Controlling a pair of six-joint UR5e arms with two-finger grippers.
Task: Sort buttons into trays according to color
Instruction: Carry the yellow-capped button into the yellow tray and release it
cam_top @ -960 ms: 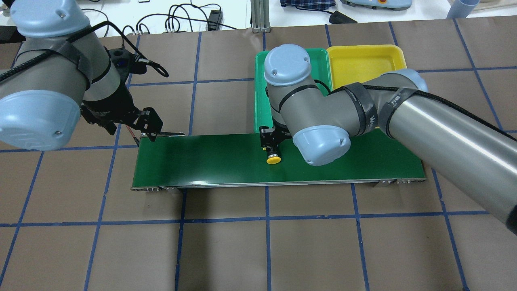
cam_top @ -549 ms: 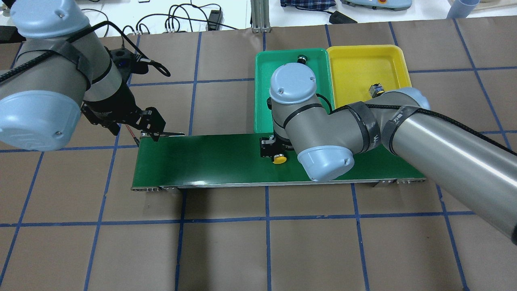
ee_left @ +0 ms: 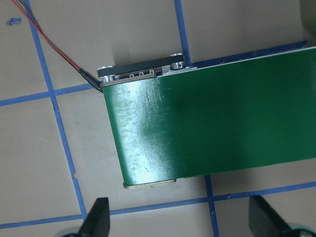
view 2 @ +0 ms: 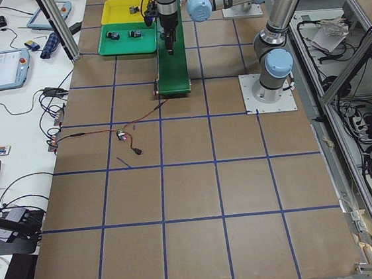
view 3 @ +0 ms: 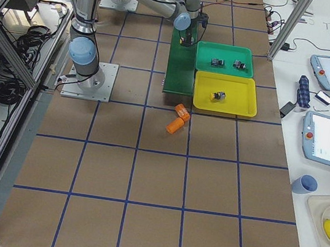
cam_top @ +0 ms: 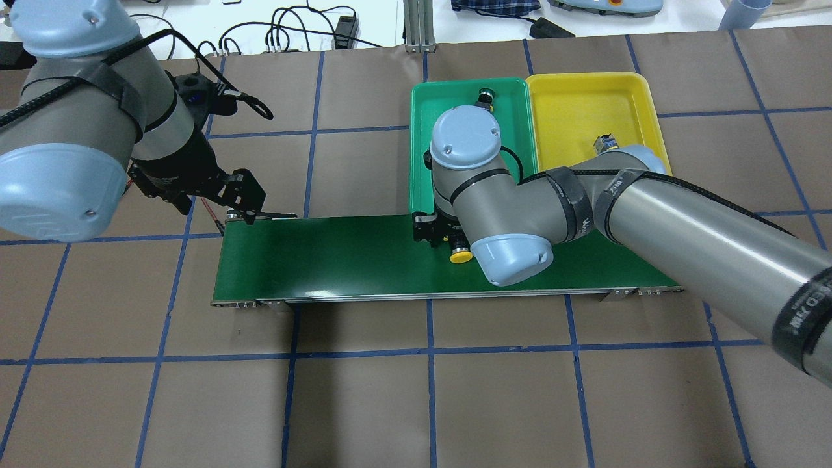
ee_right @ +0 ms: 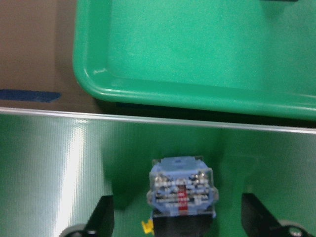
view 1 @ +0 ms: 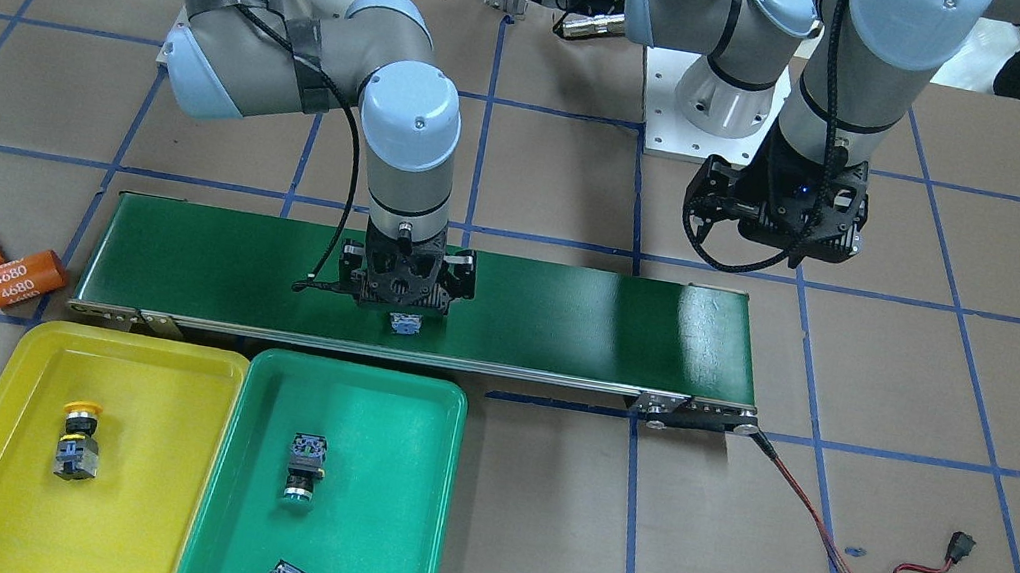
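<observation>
Conveyor belt (view 1: 566, 320): yellow button (ee_right: 181, 187) lying centred within spread right end effector (ee_right: 180, 217).

A brown table (cam_top: 364, 403) is gridded with blue tape (cam_top: 430, 354). In the overhead view black cables (cam_top: 305, 26) lie on a white bench (cam_top: 380, 23) at 12 o'clock.

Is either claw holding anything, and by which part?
Nothing. The right claw straddles the yellow button on the belt, open, not touching; the left claw is open, empty.
</observation>
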